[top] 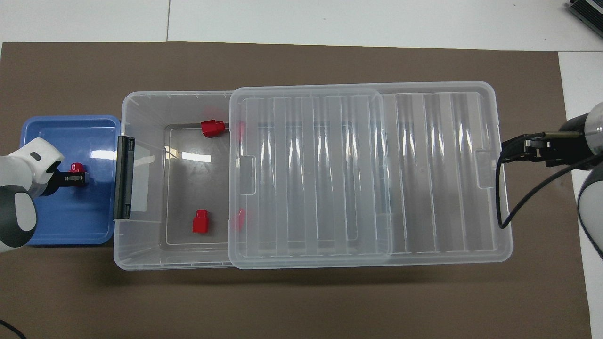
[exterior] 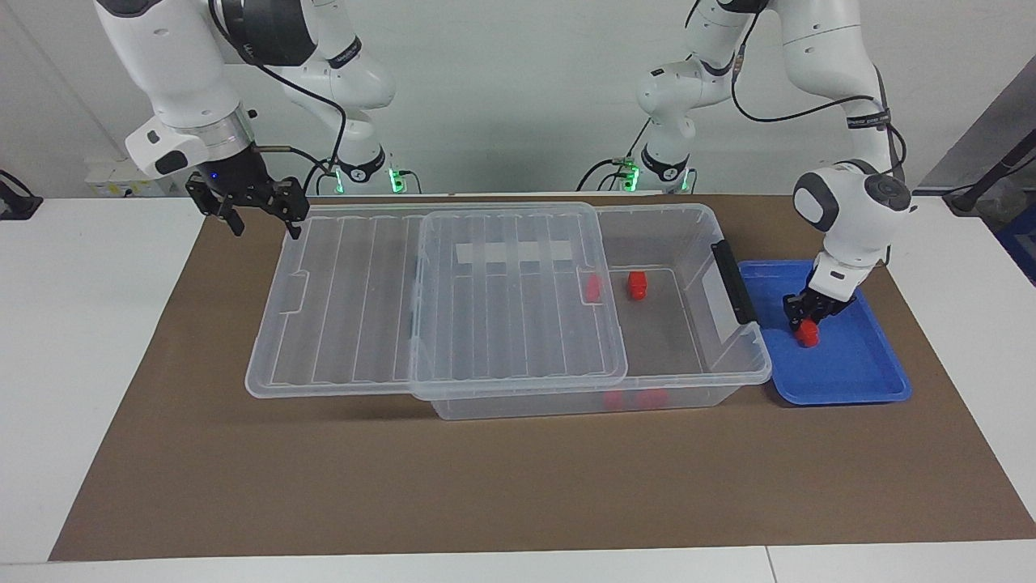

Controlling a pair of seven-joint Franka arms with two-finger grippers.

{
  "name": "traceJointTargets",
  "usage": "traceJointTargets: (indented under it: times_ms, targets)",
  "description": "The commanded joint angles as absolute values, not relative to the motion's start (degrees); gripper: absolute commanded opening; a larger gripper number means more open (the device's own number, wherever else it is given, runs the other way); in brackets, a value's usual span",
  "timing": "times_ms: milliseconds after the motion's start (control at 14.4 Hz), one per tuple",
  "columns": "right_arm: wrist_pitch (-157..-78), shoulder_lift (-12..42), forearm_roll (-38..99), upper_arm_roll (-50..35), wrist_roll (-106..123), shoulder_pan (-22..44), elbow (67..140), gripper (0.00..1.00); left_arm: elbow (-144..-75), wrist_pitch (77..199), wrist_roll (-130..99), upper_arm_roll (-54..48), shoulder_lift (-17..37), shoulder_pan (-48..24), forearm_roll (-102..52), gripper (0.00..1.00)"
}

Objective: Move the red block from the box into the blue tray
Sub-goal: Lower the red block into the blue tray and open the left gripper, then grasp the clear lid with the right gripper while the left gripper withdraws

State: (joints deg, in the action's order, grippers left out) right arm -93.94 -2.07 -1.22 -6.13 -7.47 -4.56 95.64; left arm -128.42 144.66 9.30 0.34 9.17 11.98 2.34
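Red block [exterior: 807, 334] in blue tray [exterior: 858, 380], left hand [exterior: 806, 317] around it, grip unclear; right hand [exterior: 261, 217] spread.

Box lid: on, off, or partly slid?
Partly slid. The lid covers the box only toward the right arm's end and overhangs it there; the handle end is open, two red blocks uncovered.

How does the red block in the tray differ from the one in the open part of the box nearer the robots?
The tray block lies on its side on the blue tray, right under the left hand. The box block lies on its side on the floor of the box, with no hand near it. Both are the same red, stepped shape.
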Motion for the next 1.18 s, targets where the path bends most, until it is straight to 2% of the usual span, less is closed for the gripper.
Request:
traceJointTargets:
  times_ms: [0,139,347,417,486,556,625,833,1111]
  targets:
    - [-97.37,-1.06,-0.53,-6.33,-5.54,-6.84,96.59,0.46,-128.5,145.38,9.84,0.44,9.23,11.51,1.58,1.0]
    - [-99.48,0.52,-0.44,-6.24,-3.7,-7.56,96.77,0.46,-126.49,141.71,9.76,0.09,8.44,10.82,1.58,1.0]
    - [-103.17,2.02,-0.44,-6.24,-3.08,-9.05,97.82,0.49,-118.5,129.06,9.76,-0.09,7.3,9.58,1.58,1.0]
    - [-104.84,2.2,-0.53,-6.24,-3.08,-9.4,99.04,0.46,-117.0,126.67,9.67,-0.17,6.34,9.32,1.58,1.0]
    - [-106.51,2.28,-0.53,-6.24,-2.9,-10.19,100.44,0.35,-115.76,124.04,9.67,-0.18,4.85,9.23,1.58,1.0]
    - [-108.0,2.29,-0.53,-6.24,-2.29,-10.72,101.85,0.11,-113.49,120.36,9.67,-0.26,4.05,8.97,1.5,1.0]
    - [-108.8,2.37,-0.53,-6.24,-1.33,-10.81,102.74,0.0,-110.33,115.45,9.75,-0.26,3.96,8.53,1.49,1.0]
    - [-112.93,2.81,-0.53,-6.24,-0.88,-12.21,105.98,0.0,-104.69,106.36,9.67,-0.96,1.86,7.39,1.49,1.0]
    - [-114.0,3.25,-0.53,-6.24,-0.62,-12.3,107.93,0.0,-105.99,105.55,9.49,-0.97,-2.99,4.23,1.41,1.0]
